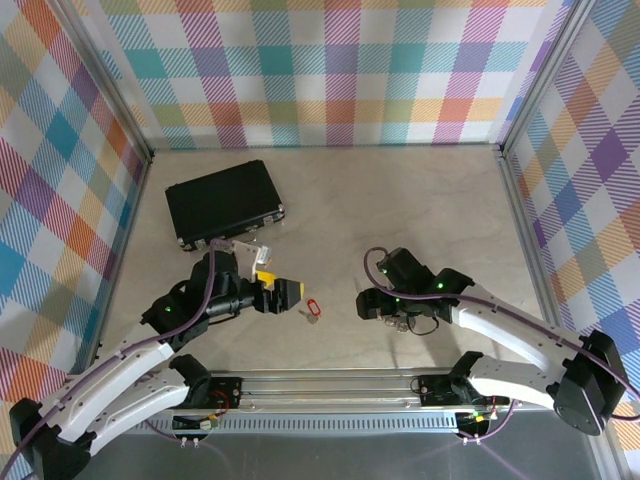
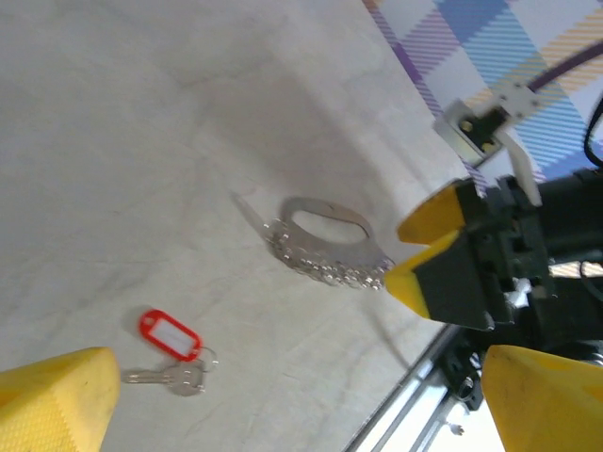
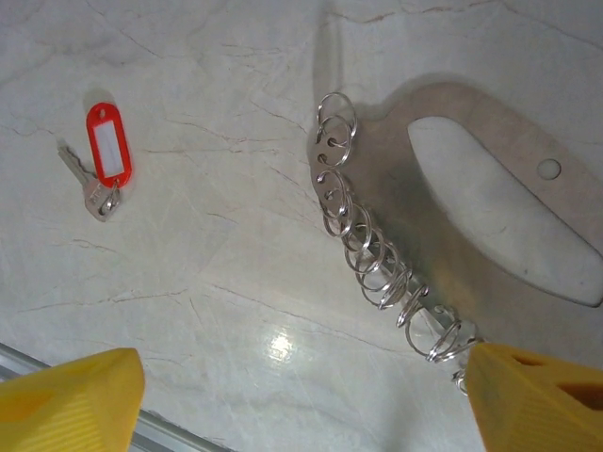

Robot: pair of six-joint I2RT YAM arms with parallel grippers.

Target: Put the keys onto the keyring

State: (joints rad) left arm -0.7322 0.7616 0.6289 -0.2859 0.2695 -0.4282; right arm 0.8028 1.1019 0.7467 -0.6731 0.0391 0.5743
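The left tool (image 1: 283, 293) is hovering with its jaws wide apart, near the key (image 1: 312, 308), which is lying flat on the surface (image 1: 400, 200). The right tool (image 3: 303, 367) is also standing open, one finger (image 3: 528, 400) reaching the end of the ring row on the keyring (image 3: 509, 146), apart from the key.

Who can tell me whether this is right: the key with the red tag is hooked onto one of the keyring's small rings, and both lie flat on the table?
Not quite. The key with the red tag is not hooked on. It lies loose, apart from the keyring and its row of small rings, as the right wrist view shows. Both do lie flat on the table.
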